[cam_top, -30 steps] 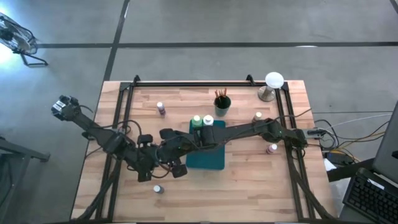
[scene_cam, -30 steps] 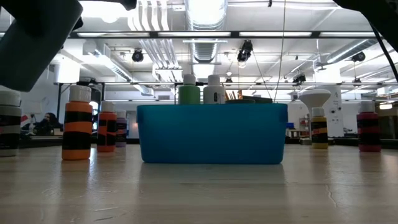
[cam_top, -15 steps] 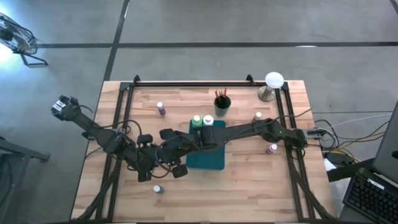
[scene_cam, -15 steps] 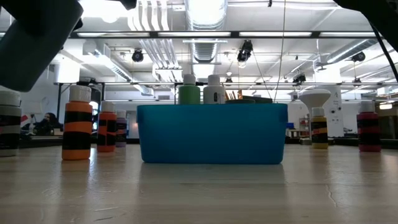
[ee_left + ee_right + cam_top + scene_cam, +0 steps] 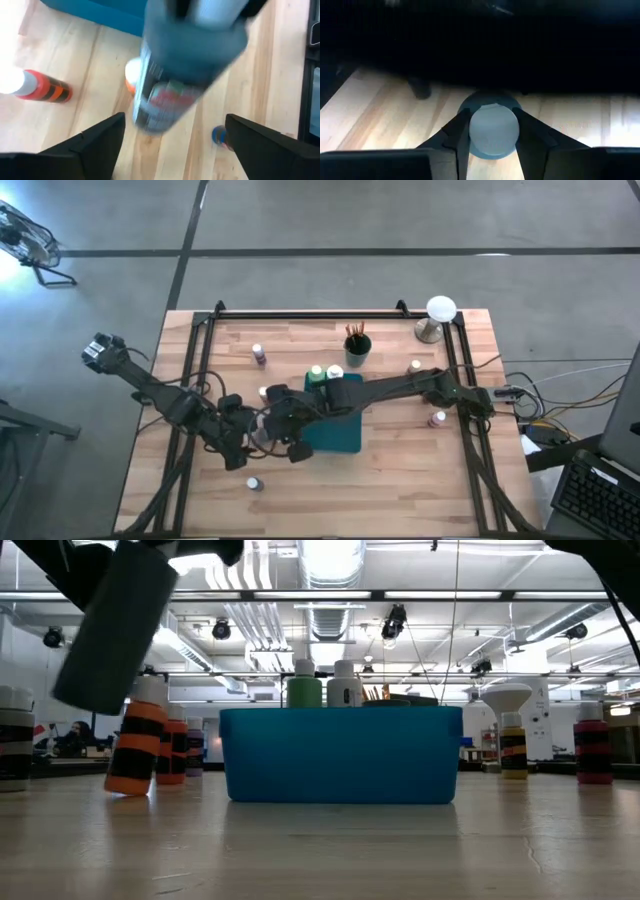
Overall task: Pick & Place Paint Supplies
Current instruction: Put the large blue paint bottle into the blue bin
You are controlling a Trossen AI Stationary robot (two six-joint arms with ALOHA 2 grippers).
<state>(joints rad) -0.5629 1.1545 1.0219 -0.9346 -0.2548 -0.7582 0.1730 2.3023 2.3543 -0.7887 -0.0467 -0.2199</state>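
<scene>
From above, we see both arms meeting just left of the teal tray (image 5: pixel 335 430) at the middle of the table (image 5: pixel 400 480). The right gripper (image 5: pixel 268 420) reaches across the tray to a white-capped bottle (image 5: pixel 264 392) beside it, with the left gripper (image 5: pixel 252 442) close at its near side. In the tray's far end stand a light-green bottle (image 5: pixel 316 373) and a white bottle (image 5: pixel 335 373); a dark cup of brushes (image 5: pixel 357 345) stands behind them. Single bottles stand far left (image 5: pixel 258 353), near left (image 5: pixel 254 483) and at the right (image 5: pixel 437 419), and a white-domed object (image 5: pixel 440 309) sits at the far right corner.

At table height, we see an orange-and-black bottle (image 5: pixel 138 745) tilted, its base partly off the wood, left of the tray (image 5: pixel 340 755). A dark grey bottle hangs over it.

From the left wrist, we see its fingers (image 5: pixel 95 142) spread wide with nothing between them, a blurred grey body looming in front, and an orange bottle (image 5: pixel 42 87) lying across the picture.

From the right wrist, we see its fingers (image 5: pixel 452 137) closed against both sides of a round white cap (image 5: pixel 494 130).
</scene>
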